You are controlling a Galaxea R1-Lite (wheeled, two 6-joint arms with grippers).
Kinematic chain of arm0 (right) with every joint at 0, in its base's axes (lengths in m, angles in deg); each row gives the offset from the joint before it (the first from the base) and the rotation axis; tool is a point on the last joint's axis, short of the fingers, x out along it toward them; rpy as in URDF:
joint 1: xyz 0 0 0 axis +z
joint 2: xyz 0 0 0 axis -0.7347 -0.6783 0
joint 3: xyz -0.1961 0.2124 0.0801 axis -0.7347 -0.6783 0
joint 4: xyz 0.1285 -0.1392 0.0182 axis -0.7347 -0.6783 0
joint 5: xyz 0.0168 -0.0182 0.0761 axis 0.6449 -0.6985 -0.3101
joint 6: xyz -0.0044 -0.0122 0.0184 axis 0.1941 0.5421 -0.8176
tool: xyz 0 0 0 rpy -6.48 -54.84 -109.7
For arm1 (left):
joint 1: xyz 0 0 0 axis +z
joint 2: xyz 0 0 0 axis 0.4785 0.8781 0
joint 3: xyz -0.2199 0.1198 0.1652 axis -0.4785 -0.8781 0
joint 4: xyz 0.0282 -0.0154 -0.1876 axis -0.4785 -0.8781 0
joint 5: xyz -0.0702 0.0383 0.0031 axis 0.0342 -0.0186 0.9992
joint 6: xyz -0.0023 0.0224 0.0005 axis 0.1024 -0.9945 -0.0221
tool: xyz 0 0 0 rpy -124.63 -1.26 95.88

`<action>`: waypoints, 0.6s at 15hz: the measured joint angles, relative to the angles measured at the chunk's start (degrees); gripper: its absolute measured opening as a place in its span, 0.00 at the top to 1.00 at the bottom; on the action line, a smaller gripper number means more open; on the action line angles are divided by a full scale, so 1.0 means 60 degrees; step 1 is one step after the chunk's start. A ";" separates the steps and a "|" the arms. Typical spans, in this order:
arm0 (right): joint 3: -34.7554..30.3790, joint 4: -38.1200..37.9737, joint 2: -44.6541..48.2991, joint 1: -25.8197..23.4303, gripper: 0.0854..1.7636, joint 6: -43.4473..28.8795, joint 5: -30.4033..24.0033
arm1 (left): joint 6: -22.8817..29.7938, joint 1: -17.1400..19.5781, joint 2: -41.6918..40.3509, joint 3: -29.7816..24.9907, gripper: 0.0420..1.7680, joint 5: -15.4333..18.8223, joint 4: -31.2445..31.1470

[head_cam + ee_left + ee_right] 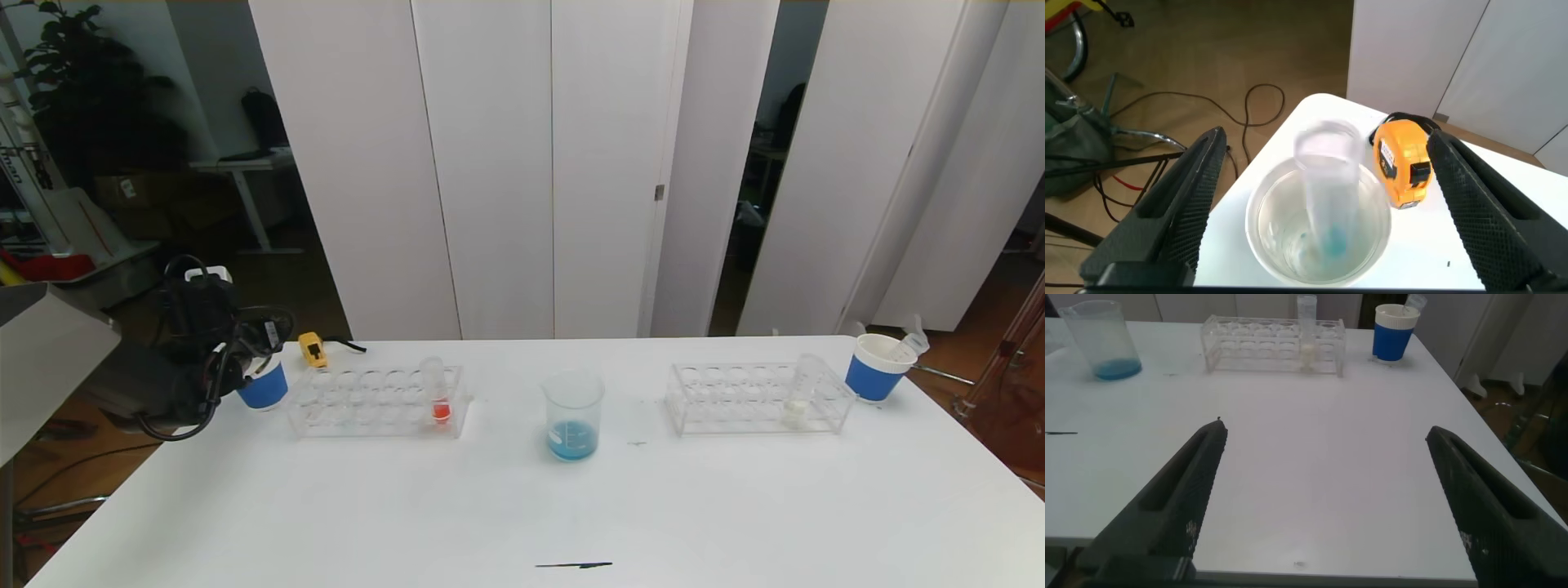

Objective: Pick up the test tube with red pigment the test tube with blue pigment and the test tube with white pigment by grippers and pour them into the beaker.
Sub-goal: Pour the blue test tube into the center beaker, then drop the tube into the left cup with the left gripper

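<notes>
At the far left edge of the white table (343,506), the left gripper (1323,204) hangs over a blue paper cup (263,388). Its jaws are spread wide, one on each side of the cup's mouth, pinching nothing. Inside the cup leans the blue tube (1329,192), nearly emptied, with only a trace of blue at its bottom; it stands free between the fingers (1180,212) and touches neither.

Just right of that cup and a little farther back lies a yellow tape measure (313,349). Next comes the left rack (375,400), a clear rack with rows of holes. The red tube (438,392) stands upright near its right end, with orange-red liquid in its lowest part.

The beaker (573,415) stands upright near the middle of the table, well apart from both racks, with blue liquid in its bottom. Near the front edge, in line with the beaker, a thin dark streak (573,564) marks the tabletop.

To the right of the beaker is the right rack (755,398), also clear. The white tube (798,392) stands upright toward its right end, holding cloudy cream-white liquid low down. Just beyond that rack, near the table's far right corner, sits a second blue cup (876,367) with something pale sticking out of it; what it is cannot be told.

The right gripper (1327,506) does not show in the head view. Its own camera shows it low at the near right side of the table, jaws spread wide and holding nothing, facing the right rack and the second cup.
</notes>
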 joint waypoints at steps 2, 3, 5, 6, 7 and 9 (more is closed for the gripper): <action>0.0000 0.0000 0.0000 0.0000 0.01 0.0000 0.0000 | -0.0016 0.0000 -0.0004 0.0004 0.01 0.0004 -0.0002; 0.0000 -0.0002 0.0000 0.0000 0.01 0.0000 0.0000 | -0.0067 0.0000 -0.0014 0.0004 0.01 0.0000 -0.0002; 0.0000 0.0000 0.0000 0.0000 0.01 -0.0004 0.0004 | -0.0095 -0.0006 -0.0087 -0.0022 0.01 0.0004 -0.0024; 0.0000 -0.0002 0.0000 0.0008 0.01 0.0000 0.0004 | -0.0104 -0.0010 -0.0173 -0.0073 0.01 0.0004 -0.0069; 0.0000 -0.0002 0.0000 0.0004 0.01 0.0000 0.0000 | -0.0106 -0.0028 -0.0303 -0.0150 0.01 0.0004 -0.0083; 0.0000 0.0000 0.0000 0.0000 0.01 -0.0004 0.0004 | -0.0124 -0.0069 -0.0703 -0.0364 0.01 0.0041 -0.0158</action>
